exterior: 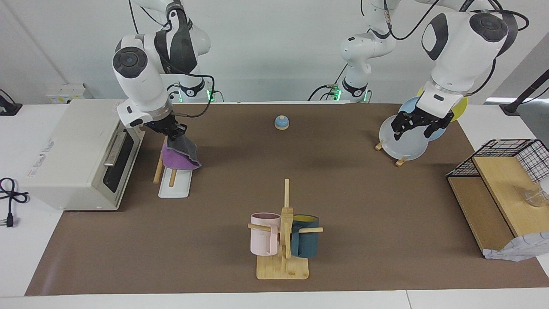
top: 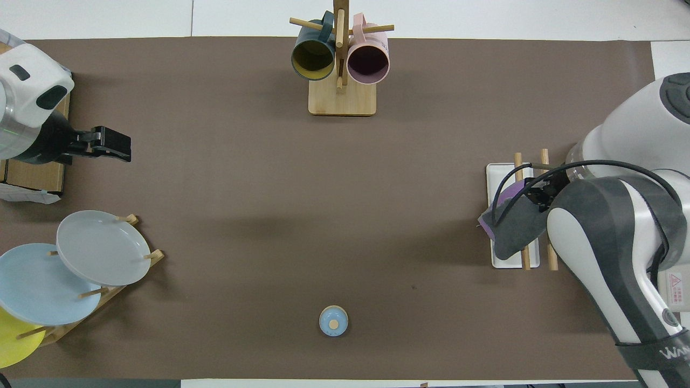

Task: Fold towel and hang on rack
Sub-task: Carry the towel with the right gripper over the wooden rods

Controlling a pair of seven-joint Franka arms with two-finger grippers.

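The right gripper (exterior: pixel 176 133) is clamped on the top edge of the small purple-and-dark-grey cloth towel (exterior: pixel 180 155), which hangs folded over the low rack of 2 light wooden rods on a white base (exterior: pixel 175 185); whether the cloth touches the rods I cannot tell; the white toaster oven (exterior: pixel 77 154) sits at the rack's 9 o'clock in the facing view; the left gripper (exterior: pixel 415 124) waits, jaws spread wide and holding nothing, over the table beside the wooden plate stand
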